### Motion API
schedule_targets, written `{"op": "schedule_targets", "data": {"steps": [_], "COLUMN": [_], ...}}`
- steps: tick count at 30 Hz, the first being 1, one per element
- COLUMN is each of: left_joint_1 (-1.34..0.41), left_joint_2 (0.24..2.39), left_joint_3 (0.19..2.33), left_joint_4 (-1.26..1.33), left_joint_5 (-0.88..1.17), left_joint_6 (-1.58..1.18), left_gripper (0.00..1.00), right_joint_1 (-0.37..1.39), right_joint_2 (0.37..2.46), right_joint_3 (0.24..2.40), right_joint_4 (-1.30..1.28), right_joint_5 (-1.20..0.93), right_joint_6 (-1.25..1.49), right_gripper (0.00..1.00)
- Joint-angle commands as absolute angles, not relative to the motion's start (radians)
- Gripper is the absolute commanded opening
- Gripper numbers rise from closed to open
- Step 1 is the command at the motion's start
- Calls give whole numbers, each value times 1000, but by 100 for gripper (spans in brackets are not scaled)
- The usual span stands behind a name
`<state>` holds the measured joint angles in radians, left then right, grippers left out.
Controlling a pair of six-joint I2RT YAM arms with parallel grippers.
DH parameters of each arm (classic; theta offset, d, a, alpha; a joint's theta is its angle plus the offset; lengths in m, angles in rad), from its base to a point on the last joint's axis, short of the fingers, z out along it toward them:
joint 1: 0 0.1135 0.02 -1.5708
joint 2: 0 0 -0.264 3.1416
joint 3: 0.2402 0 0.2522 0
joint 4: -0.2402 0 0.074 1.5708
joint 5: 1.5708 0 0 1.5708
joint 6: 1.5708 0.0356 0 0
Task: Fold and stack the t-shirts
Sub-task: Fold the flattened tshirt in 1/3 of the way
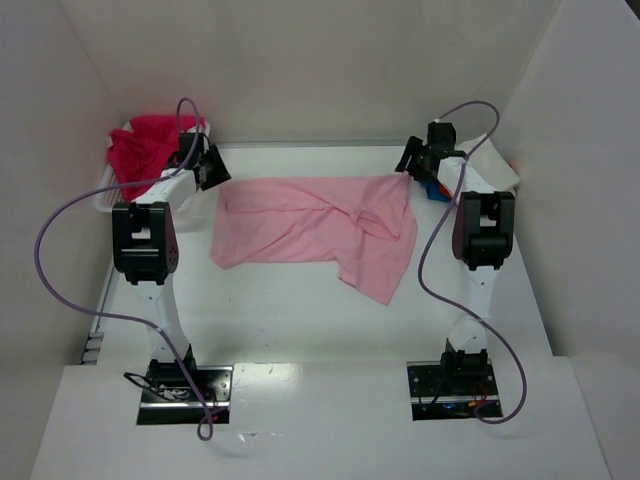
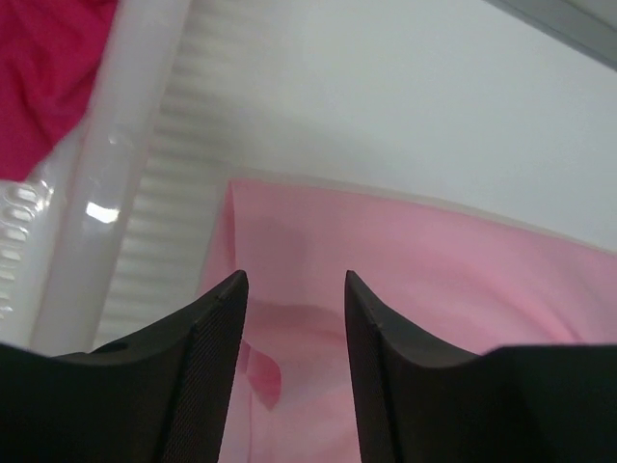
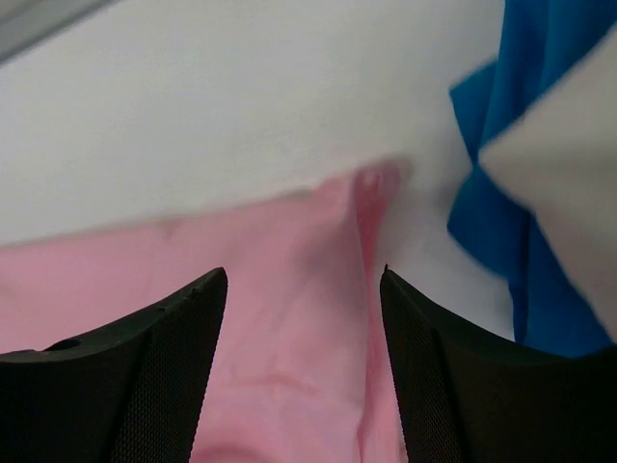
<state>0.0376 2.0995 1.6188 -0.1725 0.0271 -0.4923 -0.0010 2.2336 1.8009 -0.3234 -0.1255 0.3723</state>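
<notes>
Pink t-shirt: we see the light pink t-shirt [image 1: 310, 230] spread rumpled across the middle of the table [image 1: 300, 320]. Its long side runs left to right, and one flap hangs toward the near right.
Shirt to left gripper: the shirt's far left corner lies right under the left gripper [image 1: 212, 172]. In the left wrist view, pink cloth fills the gap between the fingers.
Left gripper state: the jaws stand apart and we see nothing pinched between them.
Shirt to right gripper: the far right corner, bunched into a small fold, sits just ahead of the right gripper [image 3: 304, 275].
Right gripper state: the jaws are spread, with cloth below them and none clamped.
Other shirts: a blue t-shirt [image 3: 501, 231] lies just right of that corner, partly under a white t-shirt [image 3: 569, 183]. A magenta-red t-shirt [image 1: 145, 145] is heaped in the white basket [image 1: 105, 195] at the far left.
Basket to shirt: the basket's wall stands just beside the pink shirt's left edge.
</notes>
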Motion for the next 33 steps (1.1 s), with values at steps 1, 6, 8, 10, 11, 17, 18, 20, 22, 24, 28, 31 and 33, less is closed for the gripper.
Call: {"op": "schedule_targets", "data": {"steps": [1,6,8,10,11,17,18,20,22,24,28,31,33], "left_joint_1": [28,17,17,17,17,17,17,17,17,17,17,17,17], "left_joint_2": [1987,1950,1945,1948,1960,2003,2014,2020,2023,2023,2042,2049,2051], "left_joint_3": [1544,1421,1372,1365,1365,1383,1384,1384,1393,1393,1394,1409,1411], "left_joint_4": [-176,-189,-178,-178,-178,-178,-178,-169,-169,-169,-169,-169,-169], "left_joint_5": [122,154,160,161,169,169,169,169,165,155,148,140,135], "left_joint_6": [-462,-474,-474,-474,-474,-474,-474,-474,-474,-474,-474,-474,-474], "left_gripper": [53,52,50,49,49,46,45,44,43,42,37,24,15], "right_joint_1": [-9,11,20,29,29,38,47,53,57,57,57,57,57], "right_joint_2": [2029,1971,1989,2001,2011,2022,2022,2022,2032,2042,2052,2062,2071], "right_joint_3": [1624,1488,1464,1456,1454,1425,1412,1399,1390,1390,1381,1381,1381], "right_joint_4": [-262,-233,-233,-233,-233,-233,-233,-233,-233,-242,-242,-242,-233], "right_joint_5": [-177,-189,-202,-209,-209,-209,-209,-209,-196,-193,-164,-164,-160], "right_joint_6": [392,389,385,385,385,394,394,394,394,394,394,394,394], "right_gripper": [71,68,67,67,65,63,62,61,61,61,61,57,44]}}
